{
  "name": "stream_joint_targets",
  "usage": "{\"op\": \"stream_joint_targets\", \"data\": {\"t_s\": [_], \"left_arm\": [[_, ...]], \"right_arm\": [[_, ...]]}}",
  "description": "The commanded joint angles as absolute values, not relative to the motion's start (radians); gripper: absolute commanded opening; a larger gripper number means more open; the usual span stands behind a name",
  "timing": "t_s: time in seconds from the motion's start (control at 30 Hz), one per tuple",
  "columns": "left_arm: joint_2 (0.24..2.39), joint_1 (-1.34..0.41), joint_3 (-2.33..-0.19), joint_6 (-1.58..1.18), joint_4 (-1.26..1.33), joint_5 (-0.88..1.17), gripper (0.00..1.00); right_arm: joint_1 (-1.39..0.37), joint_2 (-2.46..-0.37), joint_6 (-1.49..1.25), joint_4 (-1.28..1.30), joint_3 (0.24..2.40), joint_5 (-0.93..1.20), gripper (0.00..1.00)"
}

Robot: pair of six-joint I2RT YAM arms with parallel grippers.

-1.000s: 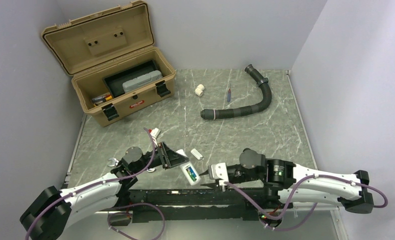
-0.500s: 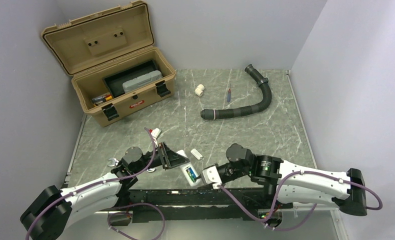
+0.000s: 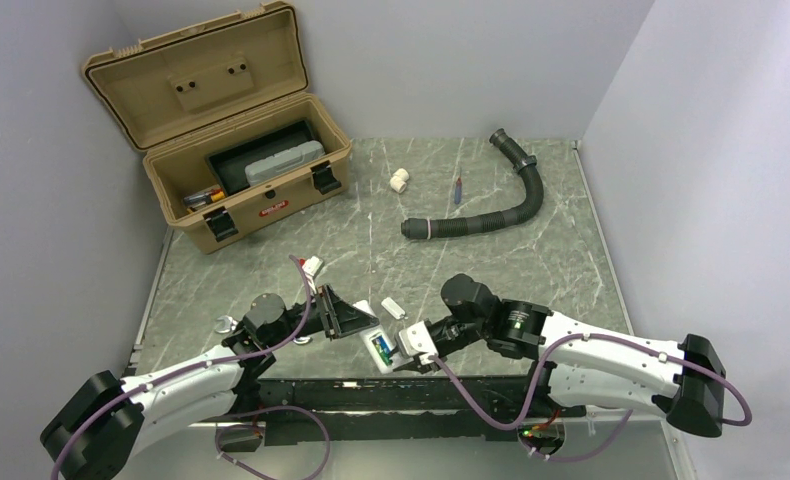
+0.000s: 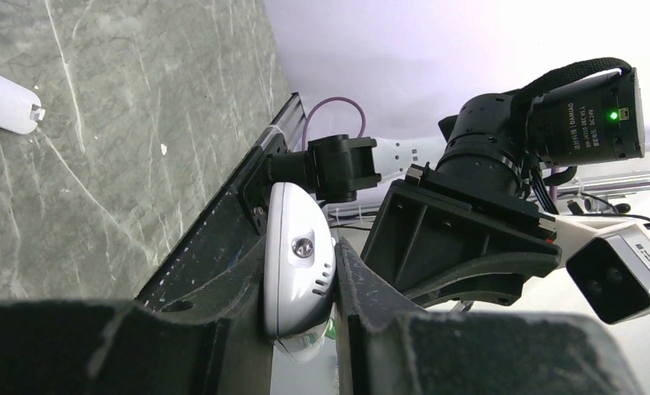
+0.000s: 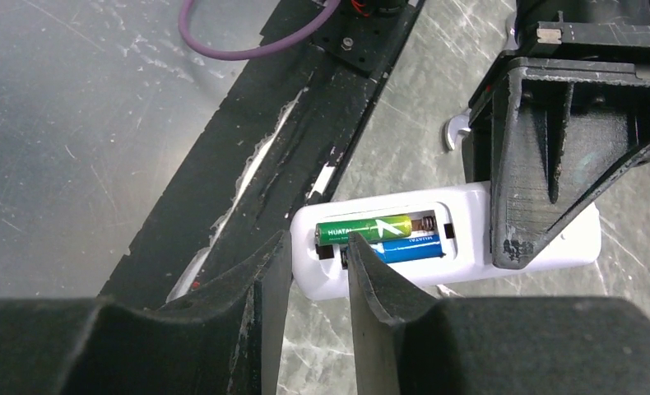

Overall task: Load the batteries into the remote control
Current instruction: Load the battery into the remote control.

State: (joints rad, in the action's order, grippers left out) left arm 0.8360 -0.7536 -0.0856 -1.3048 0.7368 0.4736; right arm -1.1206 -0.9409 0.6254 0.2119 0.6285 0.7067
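Note:
The white remote control (image 5: pixel 470 247) lies back-up, its battery bay open. The green battery (image 5: pixel 363 228) and the blue battery (image 5: pixel 412 248) lie side by side in the bay. My left gripper (image 3: pixel 354 320) is shut on the remote's far end; in the left wrist view the remote (image 4: pixel 299 259) sits pinched between the fingers. My right gripper (image 5: pixel 315 251) is open by a narrow gap at the remote's near end. One fingertip (image 5: pixel 359 247) rests at the blue battery's end, and the other is just off the remote's edge. In the top view the remote (image 3: pixel 369 338) lies between both grippers.
The small white cover piece (image 3: pixel 394 307) lies just beyond the remote. A black rail (image 3: pixel 351 392) runs along the near table edge. Farther back are an open tan toolbox (image 3: pixel 241 180), a white pipe fitting (image 3: pixel 399 180), a red-and-blue stick (image 3: pixel 458 189) and a black hose (image 3: pixel 501 205).
My right arm has lowered its gripper a little and turned it at the remote's near end by the battery bay. The left arm and the remote have not moved.

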Motion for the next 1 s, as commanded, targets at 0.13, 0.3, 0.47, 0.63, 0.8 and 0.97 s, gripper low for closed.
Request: {"op": "stream_joint_targets", "data": {"t_s": [0.13, 0.3, 0.47, 0.63, 0.8, 0.97], "left_arm": [[0.839, -0.757, -0.099, -1.319, 0.805, 0.482, 0.0], [0.848, -0.757, -0.101, -1.319, 0.81, 0.483, 0.0], [0.85, -0.756, -0.103, -1.318, 0.809, 0.484, 0.0], [0.851, -0.757, -0.104, -1.319, 0.809, 0.486, 0.0], [0.857, -0.757, -0.107, -1.32, 0.816, 0.49, 0.0], [0.861, -0.756, -0.106, -1.324, 0.824, 0.49, 0.0]], "right_arm": [[-1.117, -0.931, 0.639, 0.154, 0.655, 0.754, 0.32], [-1.117, -0.934, 0.638, 0.138, 0.653, 0.75, 0.3], [-1.117, -0.935, 0.637, 0.127, 0.652, 0.751, 0.3], [-1.115, -0.946, 0.642, 0.134, 0.659, 0.759, 0.29], [-1.117, -0.956, 0.648, 0.137, 0.657, 0.761, 0.3], [-1.116, -0.954, 0.655, 0.137, 0.649, 0.748, 0.3]]}}
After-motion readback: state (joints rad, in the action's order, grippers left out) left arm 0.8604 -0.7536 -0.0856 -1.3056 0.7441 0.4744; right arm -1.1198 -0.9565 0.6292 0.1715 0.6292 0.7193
